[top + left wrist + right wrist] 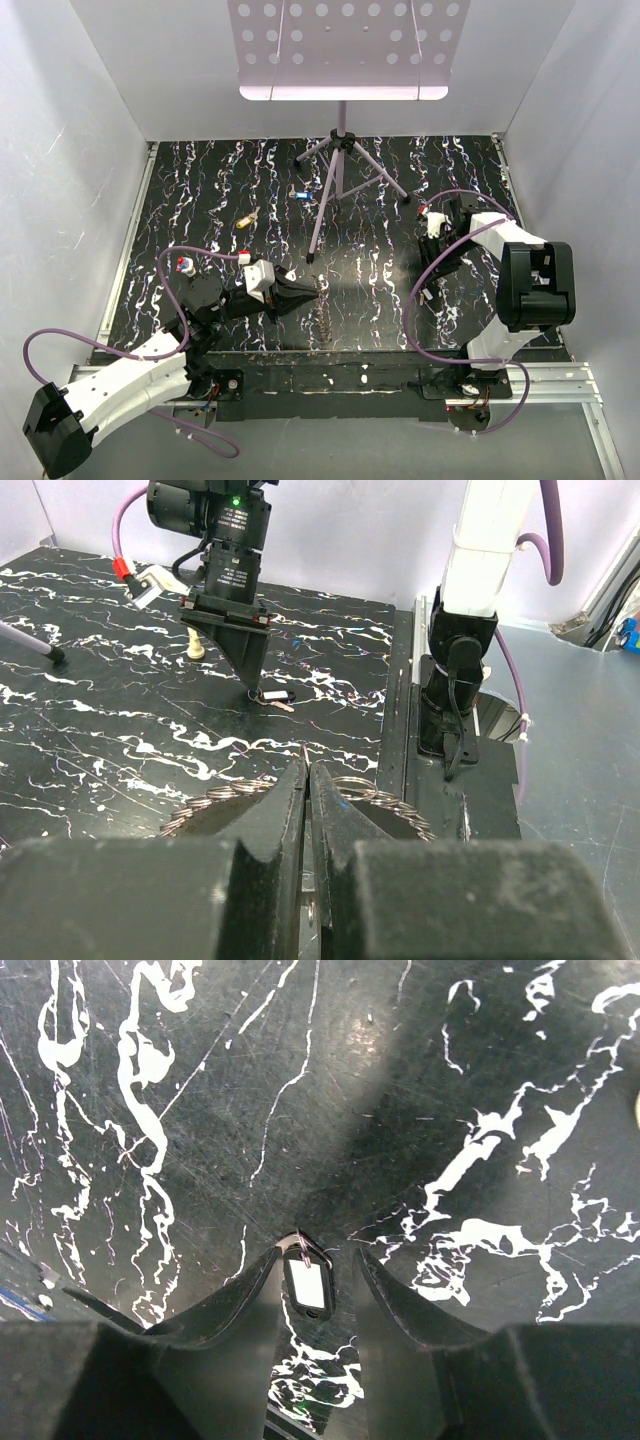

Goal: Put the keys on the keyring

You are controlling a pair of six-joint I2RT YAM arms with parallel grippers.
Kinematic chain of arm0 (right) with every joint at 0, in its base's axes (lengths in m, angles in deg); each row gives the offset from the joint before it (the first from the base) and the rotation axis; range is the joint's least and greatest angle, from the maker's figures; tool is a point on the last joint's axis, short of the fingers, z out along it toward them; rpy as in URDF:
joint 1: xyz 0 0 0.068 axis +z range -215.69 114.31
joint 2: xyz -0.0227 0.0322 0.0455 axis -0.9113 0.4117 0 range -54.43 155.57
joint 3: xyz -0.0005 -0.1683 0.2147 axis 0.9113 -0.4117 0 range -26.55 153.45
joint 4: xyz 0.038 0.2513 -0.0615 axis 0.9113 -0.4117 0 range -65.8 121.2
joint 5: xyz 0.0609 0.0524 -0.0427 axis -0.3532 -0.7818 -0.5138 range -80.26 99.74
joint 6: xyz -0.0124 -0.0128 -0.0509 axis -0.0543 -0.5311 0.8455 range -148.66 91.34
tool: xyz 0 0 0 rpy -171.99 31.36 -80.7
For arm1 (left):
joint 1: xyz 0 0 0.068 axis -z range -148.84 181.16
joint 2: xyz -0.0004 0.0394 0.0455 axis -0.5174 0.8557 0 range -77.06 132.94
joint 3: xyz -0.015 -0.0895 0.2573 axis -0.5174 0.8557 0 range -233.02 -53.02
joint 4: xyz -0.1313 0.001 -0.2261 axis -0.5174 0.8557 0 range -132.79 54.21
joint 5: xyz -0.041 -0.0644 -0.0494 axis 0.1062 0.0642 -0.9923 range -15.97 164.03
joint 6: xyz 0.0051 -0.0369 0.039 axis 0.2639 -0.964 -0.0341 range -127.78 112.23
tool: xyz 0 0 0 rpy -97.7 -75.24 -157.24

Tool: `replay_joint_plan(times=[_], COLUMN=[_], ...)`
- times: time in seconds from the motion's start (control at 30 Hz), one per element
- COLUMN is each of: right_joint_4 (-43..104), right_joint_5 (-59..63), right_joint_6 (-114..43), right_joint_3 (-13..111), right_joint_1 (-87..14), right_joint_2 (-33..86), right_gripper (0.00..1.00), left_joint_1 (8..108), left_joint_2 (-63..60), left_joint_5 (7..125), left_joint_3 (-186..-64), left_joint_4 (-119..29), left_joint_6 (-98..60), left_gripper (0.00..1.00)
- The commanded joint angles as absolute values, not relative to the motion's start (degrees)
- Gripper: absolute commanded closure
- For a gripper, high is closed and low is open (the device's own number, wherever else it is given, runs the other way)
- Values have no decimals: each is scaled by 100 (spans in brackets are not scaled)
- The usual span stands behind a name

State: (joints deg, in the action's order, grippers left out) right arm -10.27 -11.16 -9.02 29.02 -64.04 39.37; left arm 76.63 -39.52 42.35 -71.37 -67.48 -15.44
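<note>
1. Left gripper's (307,770) jaws are clenched almost together, with the keyring (378,795) arcing out either side just behind their tips; whether they pinch it cannot be told.
2. Right gripper's (318,1257) jaws are released, straddling a black-headed key (307,1286) lying on the table (450,1110).

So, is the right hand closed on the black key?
No, the right hand is open: the black key lies between its fingers with a gap at its side.

The keyring's (385,798) middle is hidden behind the left gripper's (307,770) closed fingers; the far keys (247,217) are too small to tell apart in the top view.
</note>
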Motion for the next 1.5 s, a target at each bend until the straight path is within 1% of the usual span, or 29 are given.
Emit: replay_joint_plan(times=[0.0, 0.03, 0.5, 0.73, 0.93, 1.4, 1.47], right_joint_4=[-1081, -1098, -1265, -1318, -1327, -1380, -1388], right_joint_5=[-1170, -1196, -1364, -1408, -1399, -1416, -1434], right_joint_6=[-950, -959, -932, -897, -888, -871, -862], right_joint_3=[3172, 3190, 3260, 3243, 3216, 3216, 3216], right_joint_1=[-6323, -6323, -6296, -6287, -6287, -6287, -6287], right_joint_2=[4032, 4058, 4269, 4296, 4296, 4340, 4340], right_gripper=[59, 60, 66, 72, 73, 79, 81], left_joint_1=[7651, 7642, 7651, 7642, 7642, 7642, 7642], left_joint_2=[-4041, -4041, -4040, -4058, -4049, -4058, -4058], left_joint_5=[4336, 4327, 4327, 4327, 4327, 4327, 4327], left_joint_3=[-7104, -7104, -7095, -7095, -7104, -7113, -7121], left_joint_4=[-6986, -6986, -6977, -6960, -6951, -6907, -6907], left_joint_6=[-1524, -1525, -1542, -1533, -1533, -1516, -1516], left_gripper=[100, 100, 100, 100, 100, 100, 100])
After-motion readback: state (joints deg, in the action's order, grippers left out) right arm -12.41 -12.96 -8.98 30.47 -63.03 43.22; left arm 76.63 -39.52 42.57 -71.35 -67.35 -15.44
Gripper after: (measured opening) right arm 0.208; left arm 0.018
